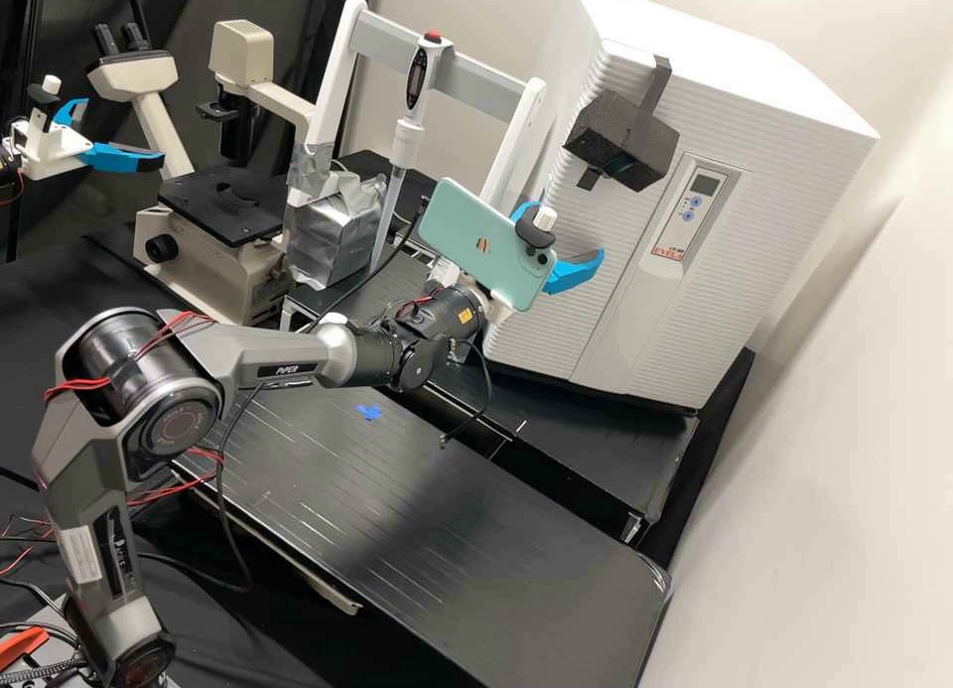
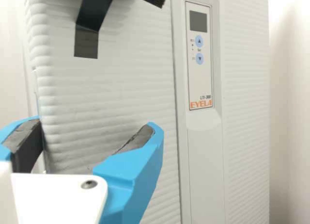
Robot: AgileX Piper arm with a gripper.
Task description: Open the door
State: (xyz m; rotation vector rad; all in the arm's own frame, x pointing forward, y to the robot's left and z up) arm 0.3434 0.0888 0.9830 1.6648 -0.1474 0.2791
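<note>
The door (image 1: pixel 620 291) is up in the high view, the ribbed front of the white cabinet (image 1: pixel 754 87), closed flush as far as I can see. The cabinet stands on the black surface (image 1: pixel 606 445). And here's the gripper (image 1: pixel 567 233), just in front of the cabinet, jaws released and spread well apart; whether a tip touches the door, I can't tell.

The high view gives us the cabinet's flat top, plus a dark block (image 1: pixel 620 137) against its front and a black strap (image 1: pixel 655 92) at its upper front edge. There's a mint phone (image 1: pixel 462 229) on the arm near the cabinet, and a microscope (image 1: pixel 204 256) well apart from it.

Over to the wrist view, and it's detail now: the cabinet's little screen (image 2: pixel 198 21), with an up button (image 2: pixel 199 40) and a down button (image 2: pixel 199 58) on its front, and dark pads (image 2: pixel 138 139) lining the parted jaws.
</note>
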